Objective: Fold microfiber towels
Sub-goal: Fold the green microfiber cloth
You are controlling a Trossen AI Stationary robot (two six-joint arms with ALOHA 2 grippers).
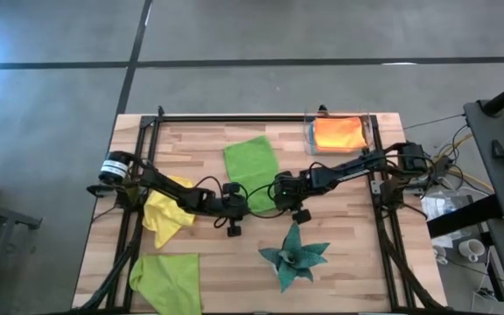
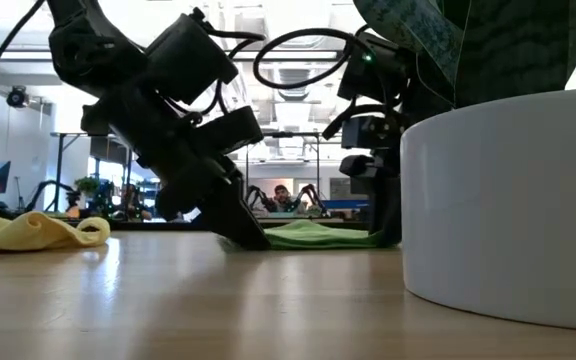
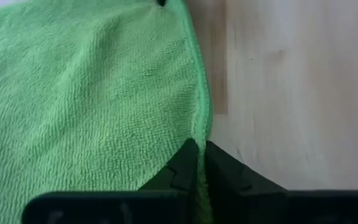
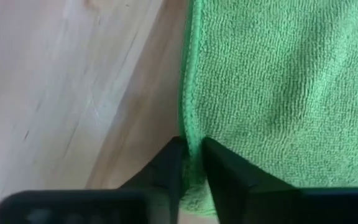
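High view shows a light wooden slatted table point(image 1: 348, 262) with both dark arms reaching toward its middle, where a lime green microfiber towel point(image 1: 252, 163) lies spread flat. The left gripper point(image 1: 233, 203) sits at the near left corner of this cloth and the right gripper point(image 1: 280, 191) at its near right corner. In the left wrist view the two dark fingers are pressed together over the hemmed edge of the green towel point(image 3: 92, 93), pinching it, with bare wood just beside. In the right wrist view the fingers stand narrow, with the towel's stitched edge point(image 4: 278, 87) caught between them, so that side also grips the cloth.

A crumpled yellow microfiber towel point(image 1: 166, 212) lies near the left arm, partly under it. A second lime green microfiber cloth point(image 1: 168, 278) rests at the near left corner of the table, hanging a little over the edge. A folded orange microfiber towel point(image 1: 338, 133) sits in a clear shallow tray point(image 1: 308, 136) at the far right corner. A dark teal spiky star-shaped object point(image 1: 294, 255) stands on the near side, right of centre, apart from all the cloths.

From the low view, the green towel point(image 2: 318, 234) lies flat on the wood between the two grippers, and the yellow one point(image 2: 33, 232) is bunched off to the side.
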